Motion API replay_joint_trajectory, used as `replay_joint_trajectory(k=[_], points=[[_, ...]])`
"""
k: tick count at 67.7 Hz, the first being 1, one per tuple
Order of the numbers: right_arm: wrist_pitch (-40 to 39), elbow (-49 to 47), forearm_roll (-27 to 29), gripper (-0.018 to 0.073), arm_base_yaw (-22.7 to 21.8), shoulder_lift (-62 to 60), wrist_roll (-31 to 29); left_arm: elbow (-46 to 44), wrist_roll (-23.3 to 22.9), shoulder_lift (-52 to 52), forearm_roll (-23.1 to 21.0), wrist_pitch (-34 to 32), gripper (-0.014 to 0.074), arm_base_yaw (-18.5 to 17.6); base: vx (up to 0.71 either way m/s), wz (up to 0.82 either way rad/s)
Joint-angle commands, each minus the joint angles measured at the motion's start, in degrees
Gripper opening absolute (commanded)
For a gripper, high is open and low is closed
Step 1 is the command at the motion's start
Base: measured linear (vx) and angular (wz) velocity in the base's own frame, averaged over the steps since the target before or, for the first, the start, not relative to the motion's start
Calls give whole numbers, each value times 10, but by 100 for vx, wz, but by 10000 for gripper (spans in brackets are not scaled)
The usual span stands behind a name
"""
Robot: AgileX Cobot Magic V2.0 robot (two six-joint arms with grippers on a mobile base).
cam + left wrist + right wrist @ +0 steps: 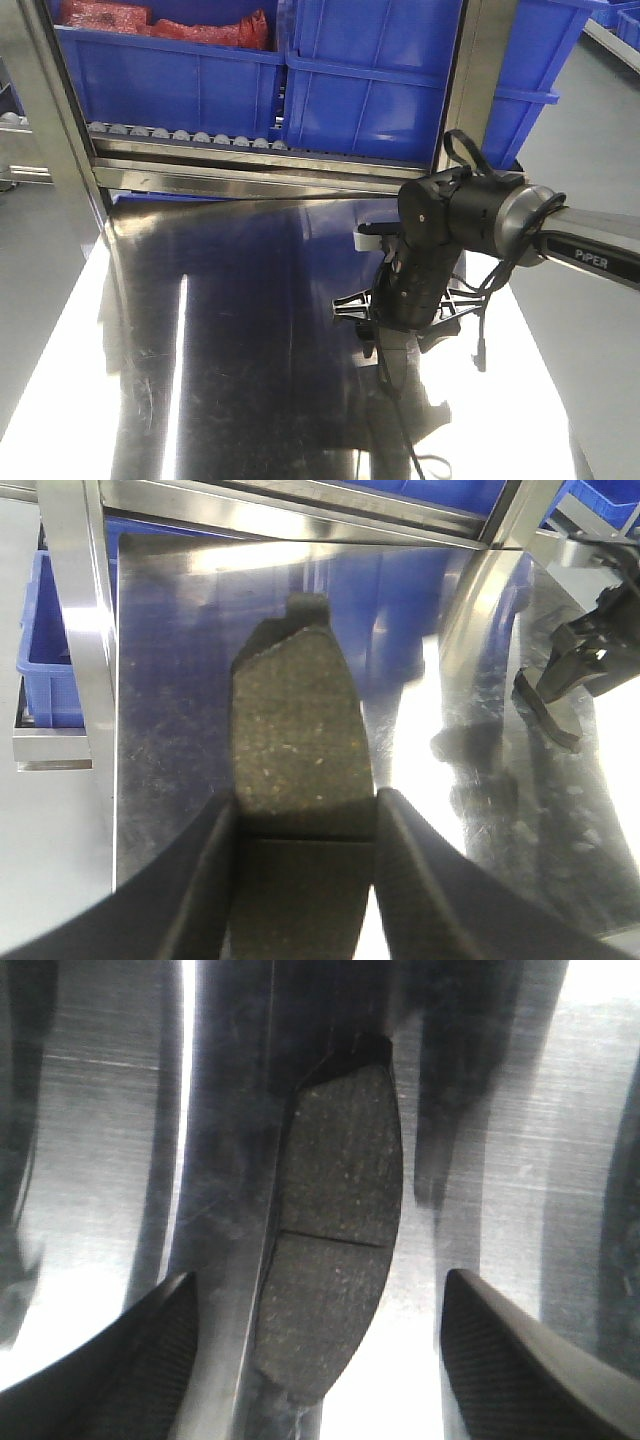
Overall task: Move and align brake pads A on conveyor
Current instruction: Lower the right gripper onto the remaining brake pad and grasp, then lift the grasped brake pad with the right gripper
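Left wrist view: two black ribbed fingers (200,890) of the left gripper (307,802) fill the lower edge. They pinch the held pad (295,730) by its long sides. The pad projects forward, speckled friction face up, with its thin groove crossing between the fingers. It is lifted off the steel.

Right wrist view: the right gripper (318,1280) stands spread wide. The loose pad (335,1230) lies flat on the table between its fingers (130,1360), face up and groove crosswise, touching neither.

Surface — a polished steel table (200,350), finely scratched, mirroring overhead light in bright streaks and the bins as a blue haze.

Front view: the right arm (480,215) reaches in from the right, wrist bent downward over the table's right half. Along the far edge runs a steel rail (250,175), then a roller track (180,135) carrying blue bins (380,80). One bin holds red packs (110,15). A steel post (75,610) stands at the far left corner, with a further blue bin (45,650) beyond it.

Open room — the left and middle of the table are bare steel from the rail to the near edge. The left edge borders grey floor (30,300), and grey floor also shows past the right arm.
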Motion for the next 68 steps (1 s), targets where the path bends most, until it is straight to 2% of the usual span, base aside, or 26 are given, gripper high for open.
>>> replay_joint_trajectory(k=[1,11,18,28,36,39,48,68], points=[[-6,-16,-5,487,-1,-17,2,-15,-1,8,3,-52,-6,-3,0,0],[-7,-20,-5,477,-1,-4,2,-15,-1,8,3,-52,-6,-3,0,0],[-14,-20,-7,425,-1,-1,2,-15,-1,8,3,-52,-6,-3,0,0],[-28,-20,-10,227,-1,-1,2,-15,-1,8,3,-52,-6,-3,0,0],[-31,-20,-16,22,-1,-1,2,-15,-1,8,3,-52,-6,-3,0,0],[-31,-20,-16,-18,-1,-1,2,-15,-1,8,3,-52,-6,-3,0,0],[-25,-20,-16,-13,-1,-9,0,-15,-1,8,3,-52,-6,-3,0,0],[-14,-18,-72,-6,-6,-93,0,-15,-1,8,3,-47,-6,-3,0,0]])
